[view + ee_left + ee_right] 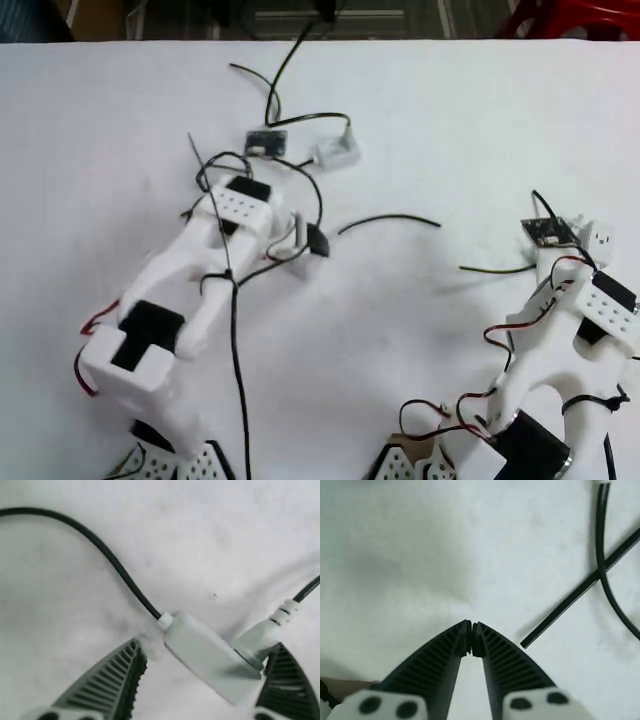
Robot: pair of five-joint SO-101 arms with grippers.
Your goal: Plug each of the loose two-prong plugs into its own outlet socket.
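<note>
Left gripper [207, 652] spread open astride the white socket block [195, 645] with its plug [260, 632]; right gripper [471, 637] clenched tip to tip beside a black cable [570, 602] end.

Outlet block [202, 652] between left hand [207, 655] fingers, second outlet block [335, 153] behind, right hand [471, 639] far right

A white cloth [470, 110] covers the table, slightly rumpled in places, and the short black cord of the plug at the left gripper lies on it near the middle. Beyond the far edge, something red [590, 15] shows at the high view's upper right and a brown surface [95, 15] at its upper left.
</note>
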